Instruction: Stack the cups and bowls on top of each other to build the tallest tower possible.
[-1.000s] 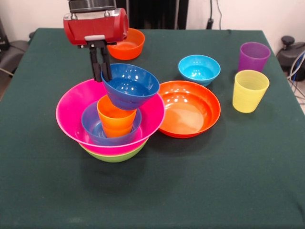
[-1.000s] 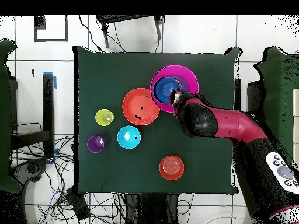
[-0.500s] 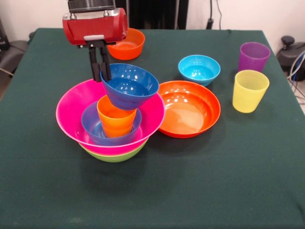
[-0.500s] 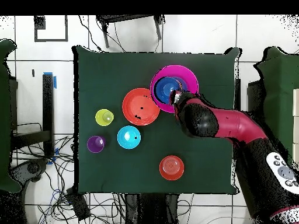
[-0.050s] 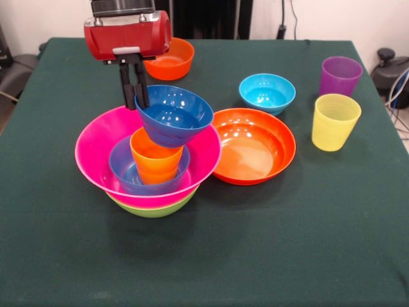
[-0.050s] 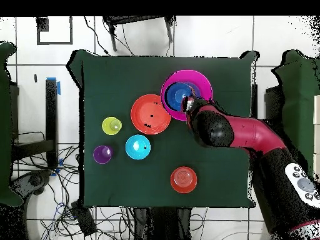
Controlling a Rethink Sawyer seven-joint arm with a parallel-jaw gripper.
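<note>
A dark green cloth covers the table [image 5: 268, 256]; the overhead view shows a white tiled floor with black cables around it, which the front view does not show. The tower [image 5: 148, 167] is the landmark: green bowl [image 5: 153, 209] at the bottom, pink bowl [image 5: 102, 144] in it, then a blue bowl [image 5: 121, 167] and the orange cup [image 5: 155, 160]. The gripper [image 5: 135, 96] is closed on the rim of a dark blue bowl [image 5: 174, 115], which sits tilted on the cup. The shallow orange bowl [image 5: 253, 146] touches the tower's side. Well apart from it are the cyan bowl [image 5: 267, 93], small orange bowl [image 5: 171, 59], yellow cup [image 5: 335, 121] and purple cup [image 5: 340, 76].
</note>
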